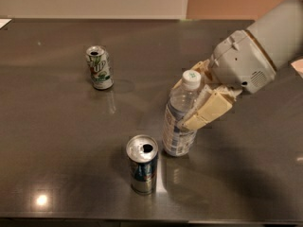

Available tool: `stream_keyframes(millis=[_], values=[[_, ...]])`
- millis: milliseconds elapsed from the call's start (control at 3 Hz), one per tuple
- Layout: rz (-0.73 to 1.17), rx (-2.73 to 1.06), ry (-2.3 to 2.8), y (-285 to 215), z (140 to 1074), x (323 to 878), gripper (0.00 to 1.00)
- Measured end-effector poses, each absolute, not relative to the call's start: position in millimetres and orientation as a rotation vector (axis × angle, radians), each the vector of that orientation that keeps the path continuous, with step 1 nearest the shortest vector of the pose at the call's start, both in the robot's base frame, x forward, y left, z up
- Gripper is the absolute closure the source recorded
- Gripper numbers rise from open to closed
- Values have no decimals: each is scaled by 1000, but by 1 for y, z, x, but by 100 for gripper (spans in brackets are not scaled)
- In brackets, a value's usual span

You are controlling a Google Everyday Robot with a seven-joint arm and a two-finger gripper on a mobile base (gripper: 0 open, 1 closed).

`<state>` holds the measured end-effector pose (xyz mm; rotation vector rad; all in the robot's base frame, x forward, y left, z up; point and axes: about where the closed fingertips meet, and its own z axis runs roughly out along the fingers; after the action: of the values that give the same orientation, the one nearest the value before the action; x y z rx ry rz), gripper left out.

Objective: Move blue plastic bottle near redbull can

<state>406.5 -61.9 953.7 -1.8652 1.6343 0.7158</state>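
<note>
The claw (183, 103) comes in from the right and is pinching the blue plastic bottle (177, 131) around its upper half, with one pale finger (210, 107) across the front and the other behind, near the white cap. The bottle leans a touch, top to the right, with its base low at the dark table (57, 141), just beside the redbull can (142, 167) on the can's right. Well apart at back left stands a white-and-green soda can (99, 67)
</note>
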Motion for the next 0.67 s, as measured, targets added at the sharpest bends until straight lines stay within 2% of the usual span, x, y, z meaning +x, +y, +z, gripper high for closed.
stream_keyframes(millis=[333, 667], values=[[732, -1899, 1603, -58, 942, 391, 100], [740, -1935, 1581, -53, 932, 378, 84]])
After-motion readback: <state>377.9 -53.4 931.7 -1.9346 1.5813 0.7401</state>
